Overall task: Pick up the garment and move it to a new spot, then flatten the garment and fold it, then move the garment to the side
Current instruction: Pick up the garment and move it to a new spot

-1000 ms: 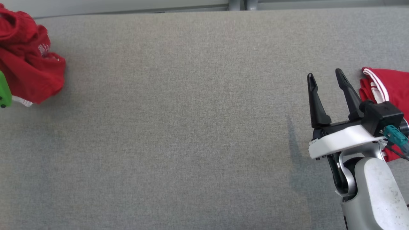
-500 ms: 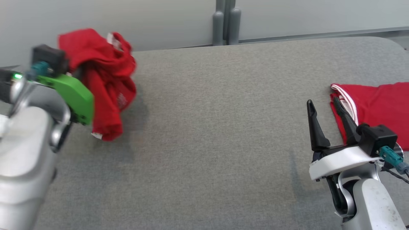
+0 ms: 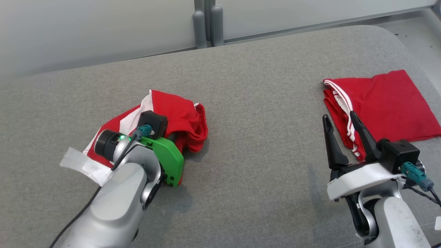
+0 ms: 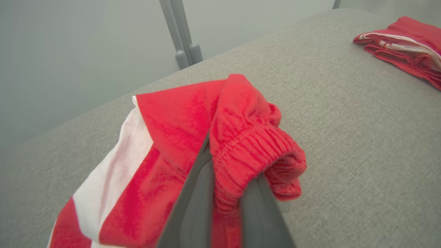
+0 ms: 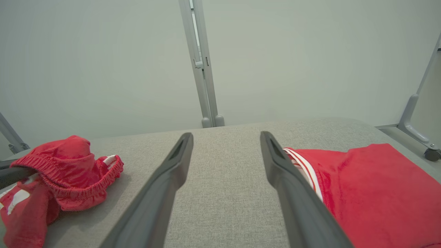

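Garment, red and white, lies bunched on the worktop at left, clamped by the left end effector; right end effector gapes empty near folded red cloth.

Soft, even light, no glare. Faint shadows on the bench. Wrist views curve at edges; near fingers blurred.

L gripper pinching red garment (waistband bunched).

Two red garments, two pincers, one grey table.
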Tool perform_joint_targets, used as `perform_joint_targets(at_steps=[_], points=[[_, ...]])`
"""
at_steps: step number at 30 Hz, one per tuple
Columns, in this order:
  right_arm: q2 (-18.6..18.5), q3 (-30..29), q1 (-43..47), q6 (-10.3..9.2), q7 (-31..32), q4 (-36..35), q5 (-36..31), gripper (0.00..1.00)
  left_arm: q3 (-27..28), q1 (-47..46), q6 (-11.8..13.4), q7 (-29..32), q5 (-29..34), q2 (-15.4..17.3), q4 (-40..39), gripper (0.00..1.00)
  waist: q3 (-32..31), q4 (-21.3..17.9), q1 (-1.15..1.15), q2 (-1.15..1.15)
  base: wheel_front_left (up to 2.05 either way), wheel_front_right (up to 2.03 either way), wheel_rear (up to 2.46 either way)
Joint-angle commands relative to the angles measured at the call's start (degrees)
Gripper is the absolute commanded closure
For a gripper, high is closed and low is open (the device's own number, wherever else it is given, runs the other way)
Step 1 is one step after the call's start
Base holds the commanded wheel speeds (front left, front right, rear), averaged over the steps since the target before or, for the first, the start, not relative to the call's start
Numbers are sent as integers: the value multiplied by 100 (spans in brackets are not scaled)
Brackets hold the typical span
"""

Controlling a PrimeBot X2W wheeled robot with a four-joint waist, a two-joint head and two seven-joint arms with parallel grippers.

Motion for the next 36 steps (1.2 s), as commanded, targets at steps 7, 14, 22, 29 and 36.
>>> perform_joint_targets(at_steps=[7,14,22,29,36], points=[[-19,78,-50,-2,-92,142,74,0,-145,18,48,-336,-71,-540,848,100,105,-418,0,21,0,0,0],[-17,101,-20,-1,-121,227,77,0,-305,-7,-23,-739,-191,-812,1314,0,62,-519,0,21,0,0,0],[-17,41,114,-1,-113,250,27,0,-568,126,-13,-1130,-542,-866,1176,0,-120,-322,0,21,0,0,0],[-17,30,242,-2,-100,259,49,0,-728,312,121,-1314,-669,-864,889,0,-329,2,0,21,0,0,0],[-18,42,385,-1,-50,281,97,0,-769,751,306,-1411,-705,-821,497,0,-537,382,0,21,0,0,0]])
